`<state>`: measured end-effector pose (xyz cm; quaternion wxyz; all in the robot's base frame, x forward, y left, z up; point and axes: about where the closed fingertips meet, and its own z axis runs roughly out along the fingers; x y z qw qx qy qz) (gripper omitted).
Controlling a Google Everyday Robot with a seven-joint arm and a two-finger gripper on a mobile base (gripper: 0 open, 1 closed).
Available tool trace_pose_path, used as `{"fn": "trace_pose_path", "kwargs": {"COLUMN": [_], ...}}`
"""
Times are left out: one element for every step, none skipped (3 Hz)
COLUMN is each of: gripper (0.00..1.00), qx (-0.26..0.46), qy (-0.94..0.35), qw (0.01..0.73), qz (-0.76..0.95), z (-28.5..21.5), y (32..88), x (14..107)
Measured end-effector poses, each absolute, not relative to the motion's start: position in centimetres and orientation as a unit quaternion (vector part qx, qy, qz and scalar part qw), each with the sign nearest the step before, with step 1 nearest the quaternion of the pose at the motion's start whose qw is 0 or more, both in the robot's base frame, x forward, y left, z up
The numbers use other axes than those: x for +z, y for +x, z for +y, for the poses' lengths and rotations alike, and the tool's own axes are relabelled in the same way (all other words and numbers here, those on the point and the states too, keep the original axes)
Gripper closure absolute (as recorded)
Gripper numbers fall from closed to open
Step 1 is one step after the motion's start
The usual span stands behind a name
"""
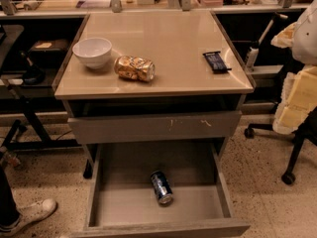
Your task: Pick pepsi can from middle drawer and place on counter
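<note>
The pepsi can (161, 187), dark blue with silver ends, lies on its side on the grey floor of the open middle drawer (119, 205), near the centre front. The counter (168, 43) is the glossy beige top above it. My gripper (293, 108) is at the right edge of the view, pale and held beside the cabinet higher than the counter top. It is well to the right of the can, above it, and touches nothing.
On the counter are a white bowl (92, 51) at the left, a golden-orange can (134, 68) lying beside it, and a flat dark snack bar (216, 61) at the right. The shut top drawer front (153, 127) overhangs the open drawer's back. An office chair base (290, 175) stands at the right, and a person's shoe (29, 214) is at the lower left.
</note>
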<state>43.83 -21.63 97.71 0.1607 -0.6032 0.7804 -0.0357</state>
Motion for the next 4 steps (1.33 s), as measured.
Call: {"fn": "trace_pose_path", "kwargs": {"gripper": [0.00,0.00,0.00,0.00], "qx": [-0.036,-0.020,0.000,0.039], "qy": [-0.605,-0.604,-0.604,-0.608], "qw": [0.162,0.149,0.130,0.112], "qz": [0.779,0.782,0.787,0.785], "z": [-21.3,-19.7,-16.6,-14.7], "y": [43.8,43.5,43.0,41.1], "x": [97.5,94.5,89.3,85.5]}}
